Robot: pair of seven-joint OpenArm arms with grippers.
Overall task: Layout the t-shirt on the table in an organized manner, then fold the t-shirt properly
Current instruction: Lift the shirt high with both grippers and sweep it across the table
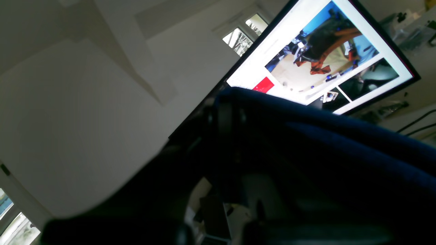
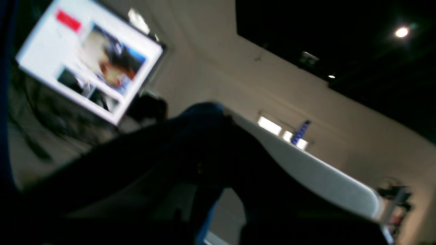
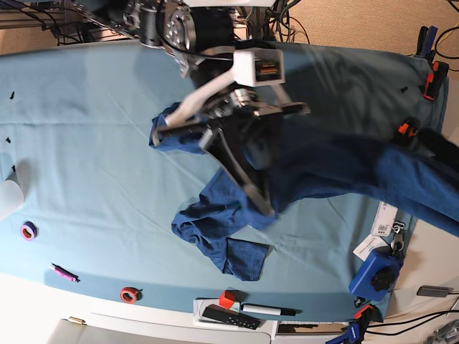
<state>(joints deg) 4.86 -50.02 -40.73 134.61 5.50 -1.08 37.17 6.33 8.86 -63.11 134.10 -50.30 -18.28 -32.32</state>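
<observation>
Base view inspected from left to right. Noted at far left of worktop (image 3: 79,143): a purple tape ring (image 3: 28,230), a pink pen (image 3: 63,272), a red ring (image 3: 129,294); all well apart from the garment. Found right tool (image 3: 161,134) near centre, raised over the worktop, closed on a bunched edge of the t-shirt (image 3: 315,168); pinch point itself dark, grip judged from cloth hanging off it. Observed t-shirt strung nearly level from that tool across to the right edge, long axis running left-right, a loose sleeve or hem sagging onto the worktop below centre. Located left tool (image 3: 443,147) at far right, closed on the opposite end of the cloth. Wrist views: dark fabric draped over each tool, monitor (image 1: 323,54) behind. Judged next: lower both ends together, keeping the span taut along that axis.
</observation>
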